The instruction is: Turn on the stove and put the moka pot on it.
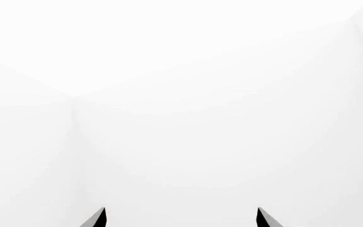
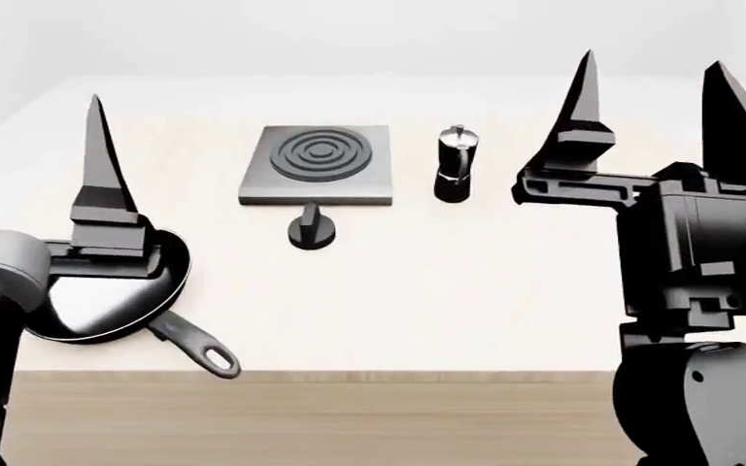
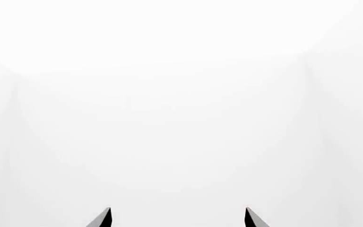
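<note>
Pale tabletop (image 2: pixel 477 311) carrying stove (image 2: pixel 319 163) upper centre, moka pot (image 2: pixel 455 165) just right; left hand (image 1: pixel 181 218) and right hand (image 2: pixel 652 97) spread, raised.

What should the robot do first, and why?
Probably lower the open right gripper toward the moka pot just right of the flat grey metal stove. Both grippers point up, holding nothing, and the small black moka pot with silver lid stands beside the stove.

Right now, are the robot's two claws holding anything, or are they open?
Left end effector: open, holding nothing, pointing up.
Right end effector: open, holding nothing, also pointing up.
</note>
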{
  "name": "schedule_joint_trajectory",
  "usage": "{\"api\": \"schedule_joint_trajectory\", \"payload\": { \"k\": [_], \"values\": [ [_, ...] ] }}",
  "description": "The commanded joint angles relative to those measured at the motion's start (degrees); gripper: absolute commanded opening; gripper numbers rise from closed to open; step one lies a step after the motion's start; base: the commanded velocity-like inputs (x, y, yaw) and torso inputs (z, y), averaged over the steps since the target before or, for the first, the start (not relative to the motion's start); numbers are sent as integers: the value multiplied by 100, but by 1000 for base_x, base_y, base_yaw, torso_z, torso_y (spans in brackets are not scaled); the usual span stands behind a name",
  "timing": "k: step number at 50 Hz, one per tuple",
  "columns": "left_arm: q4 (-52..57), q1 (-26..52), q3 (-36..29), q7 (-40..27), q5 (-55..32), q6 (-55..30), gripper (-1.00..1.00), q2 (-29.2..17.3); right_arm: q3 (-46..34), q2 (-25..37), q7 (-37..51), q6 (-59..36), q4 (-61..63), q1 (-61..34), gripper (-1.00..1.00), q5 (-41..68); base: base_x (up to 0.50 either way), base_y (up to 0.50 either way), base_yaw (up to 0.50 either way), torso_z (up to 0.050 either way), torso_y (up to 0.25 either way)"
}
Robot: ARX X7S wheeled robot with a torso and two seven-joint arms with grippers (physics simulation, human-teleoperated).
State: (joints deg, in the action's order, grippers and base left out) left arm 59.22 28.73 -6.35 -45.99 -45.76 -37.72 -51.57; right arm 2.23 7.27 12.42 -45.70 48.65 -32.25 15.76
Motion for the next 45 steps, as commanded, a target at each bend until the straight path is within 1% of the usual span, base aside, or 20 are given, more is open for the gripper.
{"api": "schedule_joint_trajectory", "payload": {
  "k": [1,9,12,16,22,24,25,27,29,34,37,39,40,41,45],
  "values": [
    [-2,33,-129,-202,-202,227,100,-247,-14,44,87,-90,75,-59,100,109,0,0,0,50,96],
    [-91,-80,-227,-309,-145,307,100,-282,-75,76,119,42,5,4,100,104,0,0,0,50,96],
    [-87,-226,-216,-237,-16,515,100,-274,-116,107,138,58,35,25,100,91,0,0,0,50,96],
    [-109,-273,-250,-284,39,545,100,-276,-244,222,131,260,24,103,100,-52,0,0,0,0,0],
    [-116,-249,-284,-323,19,574,100,-287,-292,230,176,269,-2,122,100,-50,0,25,0,0,0],
    [-102,-259,-287,-345,8,581,100,-307,-282,230,180,263,13,123,100,-20,0,238,0,0,0],
    [-97,-224,-291,-360,-28,558,100,-315,-317,239,160,471,-59,259,100,-85,0,238,0,0,0],
    [-95,-253,-302,-370,-11,578,100,-328,-295,244,191,283,-3,135,100,-19,0,348,0,0,0],
    [-92,-210,-312,-383,-47,564,100,-340,-311,247,171,460,-51,268,100,-45,0,357,0,0,0],
    [-100,-141,-351,-408,-91,552,100,-360,-284,252,219,245,9,121,100,56,0,359,0,0,0],
    [-106,-190,-359,-422,-67,601,100,-376,-315,259,198,476,-67,273,100,11,0,318,0,0,0],
    [-99,-150,-369,-442,-107,583,100,-391,-277,261,241,242,12,103,100,97,0,309,0,0,0],
    [-93,-115,-368,-457,-146,566,100,-399,-322,269,212,468,-43,270,100,29,0,301,0,0,0],
    [-91,-107,-369,-465,-158,568,100,-405,-313,272,232,368,-21,192,100,59,0,305,0,0,0],
    [-114,-101,-408,-465,-151,592,100,-409,-319,277,214,518,-103,319,100,62,0,205,0,0,0]
  ]
}}
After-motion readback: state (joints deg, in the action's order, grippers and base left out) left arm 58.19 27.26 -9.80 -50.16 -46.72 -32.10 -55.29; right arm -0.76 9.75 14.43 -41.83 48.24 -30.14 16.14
